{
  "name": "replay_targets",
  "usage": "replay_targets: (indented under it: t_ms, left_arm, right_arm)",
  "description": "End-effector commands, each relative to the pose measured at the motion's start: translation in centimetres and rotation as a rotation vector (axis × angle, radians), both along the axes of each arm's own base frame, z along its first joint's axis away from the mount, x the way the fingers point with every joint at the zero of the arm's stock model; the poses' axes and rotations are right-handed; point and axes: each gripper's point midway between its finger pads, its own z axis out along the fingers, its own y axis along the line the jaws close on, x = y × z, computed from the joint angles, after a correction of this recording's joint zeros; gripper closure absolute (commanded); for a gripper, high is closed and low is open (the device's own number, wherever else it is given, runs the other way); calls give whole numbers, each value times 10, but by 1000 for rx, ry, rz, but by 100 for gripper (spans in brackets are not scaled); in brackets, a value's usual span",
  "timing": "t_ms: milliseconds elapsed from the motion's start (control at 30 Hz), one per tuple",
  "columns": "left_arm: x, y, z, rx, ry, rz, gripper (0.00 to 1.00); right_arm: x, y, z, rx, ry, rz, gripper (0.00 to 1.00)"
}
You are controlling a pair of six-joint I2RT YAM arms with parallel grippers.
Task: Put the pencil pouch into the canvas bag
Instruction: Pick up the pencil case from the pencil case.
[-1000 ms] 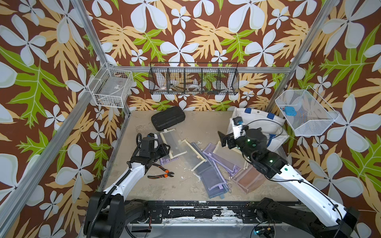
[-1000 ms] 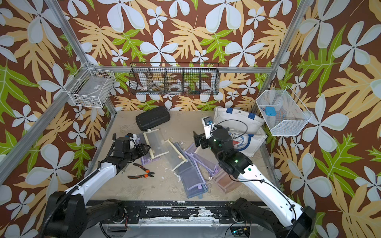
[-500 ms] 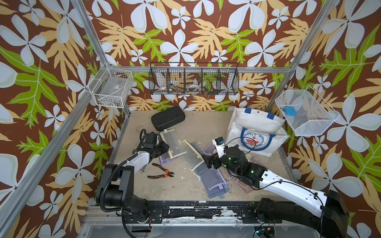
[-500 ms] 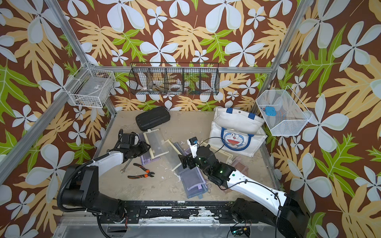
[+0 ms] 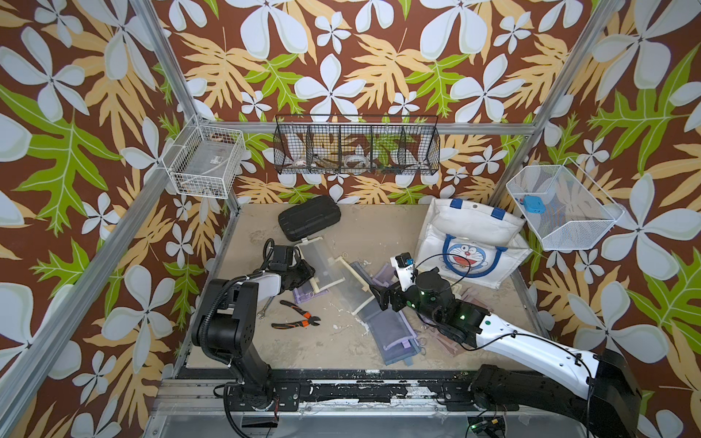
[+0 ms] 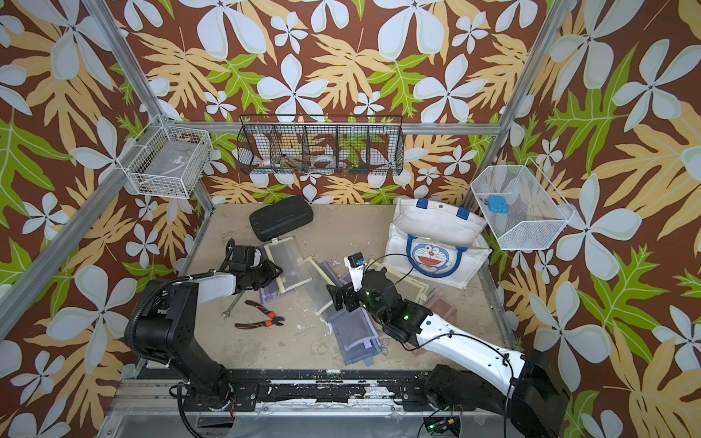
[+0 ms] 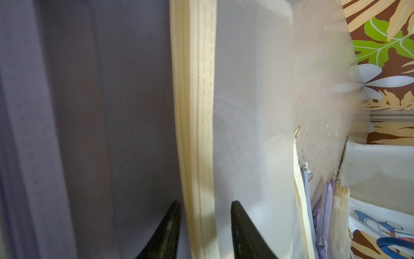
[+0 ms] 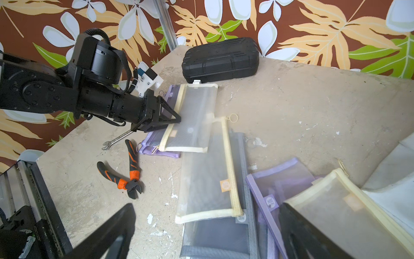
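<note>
1. The white canvas bag with blue handles and a cartoon cat face (image 5: pixel 474 246) is sitting at the far right of the sandy tabletop (image 5: pixel 371 231). No pouch is showing at its mouth, and its inside is hidden from every view.
2. The cream-trimmed translucent mesh pencil pouch (image 8: pixel 195 116) is lying flat on the tabletop. It is partly overlapping a purple mesh pouch (image 8: pixel 156 152), near the black ribbed hard case (image 5: pixel 309 218), and well apart from the bag.
3. The left end effector (image 7: pixel 205 208) is sitting low at this pouch's long edge, with its jaws narrow and straddling the cream zipper band. They are not pinching the band yet.
4. The right end effector (image 8: pixel 206 206) is hovering with its jaws wide and is holding nothing. It is above the heap of cream, purple and grey mesh pouches (image 5: pixel 390 330) between the two arms.
5. The orange-handled cutters (image 5: pixel 299 316) and a small steel spanner (image 5: pixel 265 305) are lying beside the left arm and are playing no part.
6. Assessment: the task is standing at its opening step, the grasp. The pouch is not yet off the tabletop, so lifting it, carrying it across to the bag and releasing it inside are all left to do.
</note>
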Motion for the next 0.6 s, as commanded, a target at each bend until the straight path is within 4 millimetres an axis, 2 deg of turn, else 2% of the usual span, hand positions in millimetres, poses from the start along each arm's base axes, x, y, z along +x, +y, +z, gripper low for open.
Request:
replay_targets:
  t_ms: [0,67,133,300,433,567]
  left_arm:
    - [4,-3,-1,-34,-19,10,65]
    - [4,-4,-3,-43,-17,6,71]
    - [4,-5,-2,-48,-22,5,81]
    - [2,-7,11,-54,-51,-18,100]
    - [-2,-7,38,-35,-116,-51,100]
    - [-12,-17,82,-61,-240,-131,100]
  right_arm:
    - [2,1,6,16,-15,-5,0]
    - [2,-1,3,6,-14,-14,0]
    - [2,-3,3,2,-16,-19,0]
    - [2,-5,2,-5,-18,-23,0]
    - [2,-8,2,-6,9,-18,0]
    - [6,-12,7,127,133,41,0]
